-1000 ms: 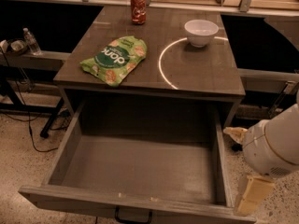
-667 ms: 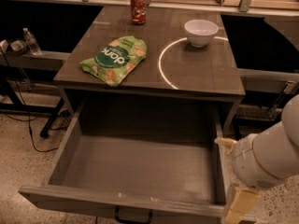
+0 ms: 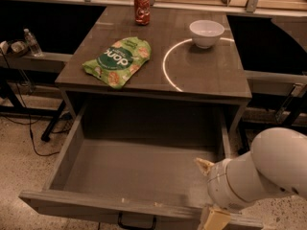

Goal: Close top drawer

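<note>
The top drawer [image 3: 129, 166] is pulled far out from under the grey table, and its deep grey box is empty. Its black bar handle [image 3: 137, 222] shows at the bottom edge of the front panel. My white arm [image 3: 259, 176] reaches in from the lower right. My gripper [image 3: 213, 218] is at the drawer's front right corner, over the front panel, and is partly cut off by the bottom of the view.
On the table top [image 3: 211, 75] lie a green snack bag [image 3: 118, 60], a white bowl [image 3: 206, 32] and a red soda can [image 3: 142, 8]. A water bottle [image 3: 32, 43] and cables [image 3: 29, 128] are at the left. The floor is speckled.
My arm has moved left from beside the drawer to its front right corner and now overlaps the right wall. The drawer has not visibly moved.
</note>
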Robot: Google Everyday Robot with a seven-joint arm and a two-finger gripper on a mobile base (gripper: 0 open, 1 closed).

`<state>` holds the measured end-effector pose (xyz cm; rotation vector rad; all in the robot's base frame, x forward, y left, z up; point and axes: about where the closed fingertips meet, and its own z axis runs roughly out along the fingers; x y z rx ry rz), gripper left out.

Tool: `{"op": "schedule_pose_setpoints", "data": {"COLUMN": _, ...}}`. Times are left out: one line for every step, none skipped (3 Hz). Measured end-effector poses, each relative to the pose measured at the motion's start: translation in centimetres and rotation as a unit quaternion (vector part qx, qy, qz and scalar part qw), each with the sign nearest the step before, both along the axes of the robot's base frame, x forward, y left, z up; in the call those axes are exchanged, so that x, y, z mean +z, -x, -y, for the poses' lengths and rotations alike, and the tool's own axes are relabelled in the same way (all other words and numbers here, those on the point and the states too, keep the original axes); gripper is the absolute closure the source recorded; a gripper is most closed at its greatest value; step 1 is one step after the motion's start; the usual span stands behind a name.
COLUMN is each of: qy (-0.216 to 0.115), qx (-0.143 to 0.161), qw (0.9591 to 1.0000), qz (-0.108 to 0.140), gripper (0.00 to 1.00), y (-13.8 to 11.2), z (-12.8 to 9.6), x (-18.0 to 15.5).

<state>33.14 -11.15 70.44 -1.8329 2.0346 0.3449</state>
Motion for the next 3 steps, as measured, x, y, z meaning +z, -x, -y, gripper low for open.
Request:
{"op": "schedule_pose_setpoints", "data": {"qy": -0.013, "qx": 0.003, "qw": 0.9999, "qz": -0.001, "gripper": 0.19, "y": 0.4, "z": -1.1, "x": -1.0}}
{"op": "schedule_pose_setpoints", "data": {"qy": -0.026, "qx": 0.005, "qw": 0.9996, "qz": 0.002, "gripper": 0.37, "y": 0.3, "z": -2.3, "x": -1.3}}
{"op": "schedule_pose_setpoints", "data": {"qy": -0.037, "qx": 0.008, "qw": 0.9993, "qz": 0.004, "gripper": 0.6, "y": 0.0, "z": -3.3, "x": -1.5}}
